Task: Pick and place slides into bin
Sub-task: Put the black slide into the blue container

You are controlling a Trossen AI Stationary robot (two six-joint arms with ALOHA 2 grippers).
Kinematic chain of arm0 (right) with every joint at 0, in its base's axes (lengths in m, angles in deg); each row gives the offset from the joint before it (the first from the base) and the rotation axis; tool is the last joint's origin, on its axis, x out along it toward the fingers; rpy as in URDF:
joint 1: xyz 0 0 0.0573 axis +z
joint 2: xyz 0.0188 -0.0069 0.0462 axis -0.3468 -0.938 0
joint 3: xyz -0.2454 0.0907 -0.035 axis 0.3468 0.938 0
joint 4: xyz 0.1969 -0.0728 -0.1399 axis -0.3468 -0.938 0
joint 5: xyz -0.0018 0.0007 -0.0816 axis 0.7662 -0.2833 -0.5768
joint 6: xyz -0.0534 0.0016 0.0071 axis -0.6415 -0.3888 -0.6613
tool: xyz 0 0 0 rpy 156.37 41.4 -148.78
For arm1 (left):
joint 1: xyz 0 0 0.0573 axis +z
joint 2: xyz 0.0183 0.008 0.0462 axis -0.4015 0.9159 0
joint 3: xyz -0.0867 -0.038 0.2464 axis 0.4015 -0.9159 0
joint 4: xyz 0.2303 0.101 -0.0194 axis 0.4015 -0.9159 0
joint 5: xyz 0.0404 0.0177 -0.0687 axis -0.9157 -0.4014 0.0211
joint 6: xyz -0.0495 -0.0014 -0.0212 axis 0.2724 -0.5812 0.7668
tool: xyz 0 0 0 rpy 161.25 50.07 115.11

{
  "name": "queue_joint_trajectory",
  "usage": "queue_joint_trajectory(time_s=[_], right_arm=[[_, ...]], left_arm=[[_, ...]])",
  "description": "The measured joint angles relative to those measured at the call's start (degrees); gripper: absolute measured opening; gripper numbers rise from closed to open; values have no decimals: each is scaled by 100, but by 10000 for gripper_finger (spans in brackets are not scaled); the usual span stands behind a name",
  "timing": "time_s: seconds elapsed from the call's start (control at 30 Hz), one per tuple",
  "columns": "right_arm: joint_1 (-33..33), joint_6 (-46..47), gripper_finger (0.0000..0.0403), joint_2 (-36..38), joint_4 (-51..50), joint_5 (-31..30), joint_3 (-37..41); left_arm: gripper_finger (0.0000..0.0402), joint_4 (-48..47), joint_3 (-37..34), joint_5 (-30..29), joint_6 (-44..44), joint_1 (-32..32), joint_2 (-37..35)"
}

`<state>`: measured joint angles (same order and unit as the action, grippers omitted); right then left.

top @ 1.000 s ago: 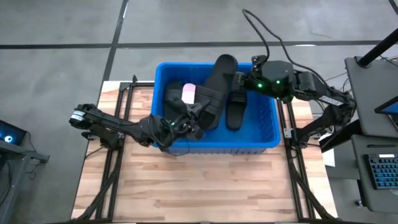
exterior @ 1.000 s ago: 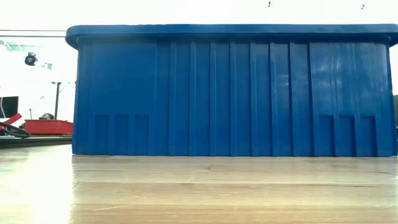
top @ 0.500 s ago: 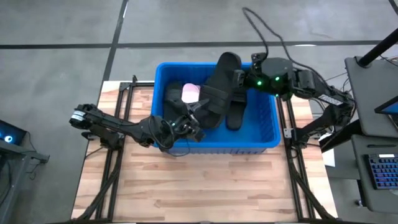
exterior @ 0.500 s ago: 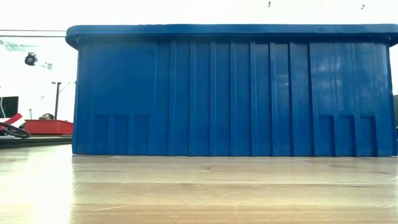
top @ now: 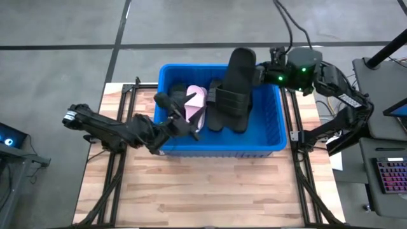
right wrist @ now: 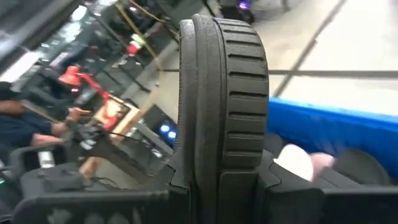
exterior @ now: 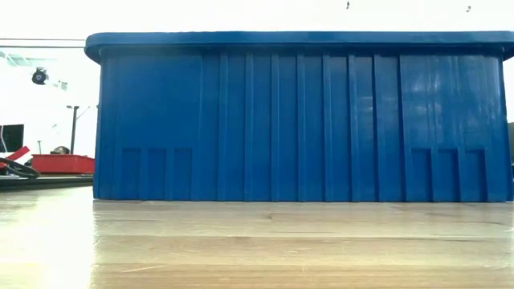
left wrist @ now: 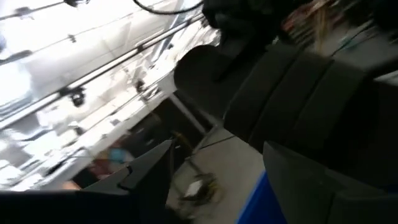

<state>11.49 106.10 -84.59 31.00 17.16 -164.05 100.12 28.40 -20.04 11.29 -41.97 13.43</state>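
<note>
The blue bin [top: 219,147] stands mid-table, and its near wall [exterior: 297,120] fills the low view. A long black slide [top: 233,89] slants over the bin, one end past the far rim. My right gripper [top: 262,74] is shut on it. A pale pink slide [top: 197,105] and other black slides [top: 179,95] lie inside the bin. My left gripper [top: 179,117] is open at the bin's left end beside the pink slide, touching nothing. The low view shows neither gripper. My right gripper pinches the black slide near its far end [right wrist: 217,177] between its two fingers, one on the ribbed sole side and one on the opposite face. It comes roughly level from the table's right, fingers across the slide. The slide's lower end [top: 219,124] hangs above the bin.
The bin takes up the table's far half, and bare wooden tabletop [top: 210,191] lies in front of it. Metal frame rails [top: 117,162] run along both table sides. A desk with a keyboard [top: 388,175] stands off the right edge.
My left gripper has opened, let go of the black slide and drawn back toward the table's left edge. My right gripper has shut on the slide's far end and carried it toward the table's right and a little up. The pink slide now shows.
</note>
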Motion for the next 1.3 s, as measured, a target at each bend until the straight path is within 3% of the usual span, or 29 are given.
queue_joint_trajectory(time_s=[0.1,0.27,0.53,0.67,0.73,0.83,1.0,1.1,1.3], right_arm=[[-6,-101,61,35,276,430,0],[11,-97,61,39,437,1023,-4],[2,-283,61,3,867,1020,-4],[2,-457,61,22,890,1010,-4],[1,-569,61,34,913,1001,-4],[2,-680,61,39,935,1024,-4],[5,-964,61,34,985,1323,-4],[5,-968,61,34,985,1337,-4],[5,-978,61,33,1057,1515,-4]], left_arm=[[233,-815,2,622,669,-7,-201],[233,-1858,-7,2186,1918,3,-500],[233,-1977,-9,2089,2441,46,-524],[233,-2485,-9,2299,4073,190,-582],[233,-2766,-9,2674,5162,384,-625],[233,-3018,-9,3704,6523,750,-653],[233,-2945,-11,4999,7938,1293,-583],[233,-2920,-15,5588,8330,1563,-547],[233,-2513,-14,5854,8501,1863,-346]])
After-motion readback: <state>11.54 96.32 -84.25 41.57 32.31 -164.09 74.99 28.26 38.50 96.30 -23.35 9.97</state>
